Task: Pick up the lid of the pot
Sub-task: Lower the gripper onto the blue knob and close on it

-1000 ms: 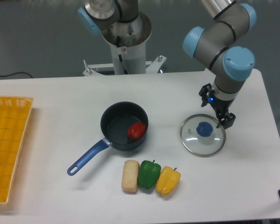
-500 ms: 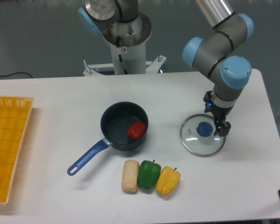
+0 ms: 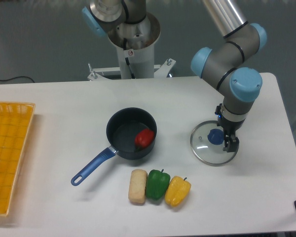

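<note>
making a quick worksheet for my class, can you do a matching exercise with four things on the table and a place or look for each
1 pot lid
2 pan
3 red object
4 green pepper

A inside the pan
B see-through, with a blue knob
C between tan object and yellow pepper
D black, with a blue handle

Pairs: 1-B, 2-D, 3-A, 4-C

Jaws parted, the pincer [image 3: 225, 126] hangs close to the clear pot lid's [image 3: 202, 151] blue knob [image 3: 215, 137], well apart from a black pan [image 3: 119, 122] and green pepper [image 3: 157, 185].
</note>
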